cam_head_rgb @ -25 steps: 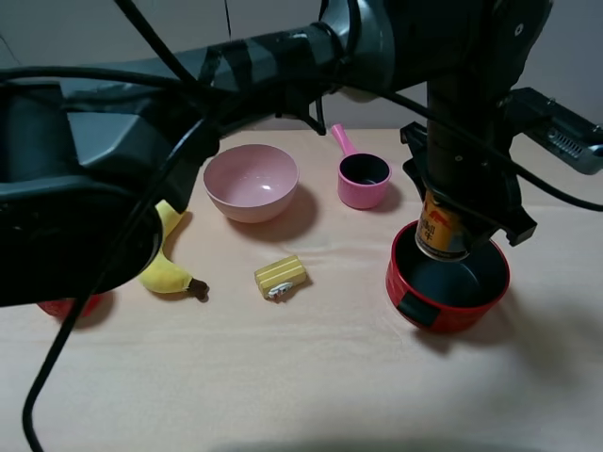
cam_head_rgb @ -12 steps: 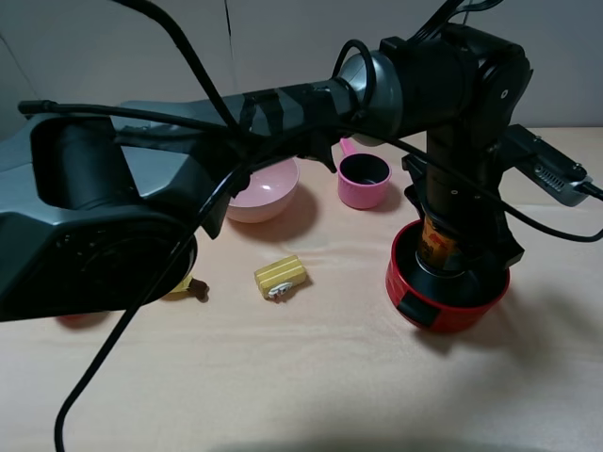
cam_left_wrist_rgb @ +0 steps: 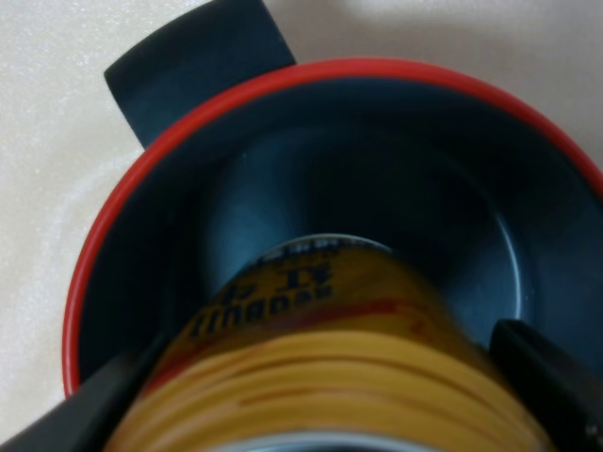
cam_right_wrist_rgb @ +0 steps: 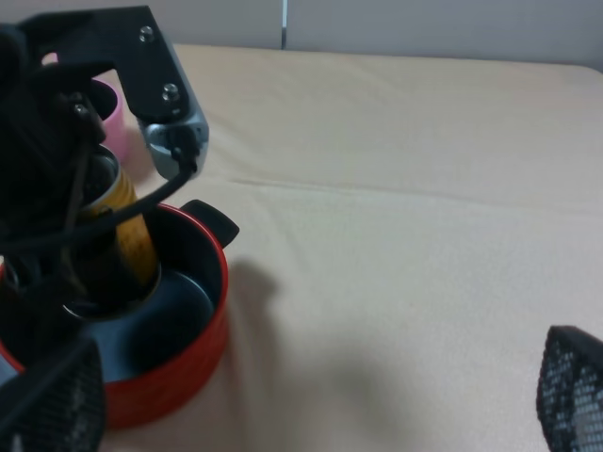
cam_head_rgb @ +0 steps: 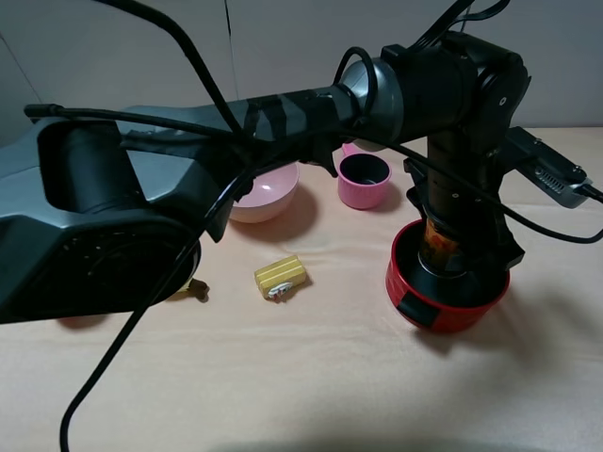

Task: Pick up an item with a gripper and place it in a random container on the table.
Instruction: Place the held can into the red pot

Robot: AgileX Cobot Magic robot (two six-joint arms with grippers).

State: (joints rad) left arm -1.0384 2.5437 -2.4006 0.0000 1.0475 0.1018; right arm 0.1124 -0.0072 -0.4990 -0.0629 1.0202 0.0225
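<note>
The orange-yellow can [cam_head_rgb: 439, 243] is inside the red pot [cam_head_rgb: 443, 311], which stands on the right of the beige table [cam_head_rgb: 311, 377]. My left gripper [cam_head_rgb: 459, 247] reaches across from the left and is shut on the can. In the left wrist view the can [cam_left_wrist_rgb: 320, 348] sits between my black fingers [cam_left_wrist_rgb: 556, 377] above the pot's dark floor [cam_left_wrist_rgb: 396, 207]. In the right wrist view the can [cam_right_wrist_rgb: 127, 226] leans slightly inside the pot [cam_right_wrist_rgb: 179, 367]. My right gripper [cam_right_wrist_rgb: 311, 414] is open and empty, beside the pot; it does not show in the high view.
A pink bowl [cam_head_rgb: 259, 193] and a small pink saucepan [cam_head_rgb: 363, 179] stand behind the pot. A yellow ridged block [cam_head_rgb: 280, 276] lies mid-table. A banana tip [cam_head_rgb: 196, 290] shows under the left arm. Bare cloth lies in front and to the right [cam_right_wrist_rgb: 424, 235].
My left gripper has lowered the can from above the pot's rim down into the pot. In the last half second it has hardly moved.
</note>
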